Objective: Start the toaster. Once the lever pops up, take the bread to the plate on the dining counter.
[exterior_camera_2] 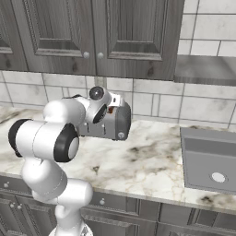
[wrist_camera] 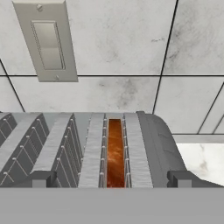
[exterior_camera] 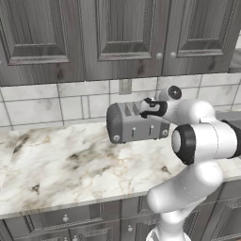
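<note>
The grey toaster (exterior_camera: pixel 134 127) stands on the marble worktop against the tiled wall, also seen from the other side (exterior_camera_2: pixel 120 120). In the hand view I look down on its top slots (wrist_camera: pixel 52 148). A brown slice of bread (wrist_camera: pixel 115 153) sits deep in the slot nearest the toaster's rounded end. My gripper (wrist_camera: pixel 111 179) is open, its two dark fingertips (wrist_camera: pixel 41 178) wide apart above the toaster's top, one on each side of the bread's slot. My hand (exterior_camera: pixel 153 108) hovers over the toaster's right end. The plate and the dining counter are out of view.
The marble worktop (exterior_camera: pixel 61 164) stretches left of the toaster. A wall switch plate (wrist_camera: pixel 46 41) is on the tiles behind it. Dark upper cabinets (exterior_camera: pixel 122 33) hang overhead. A grey sink (exterior_camera_2: pixel 209 159) lies to the right under a shelf (exterior_camera_2: pixel 205 69).
</note>
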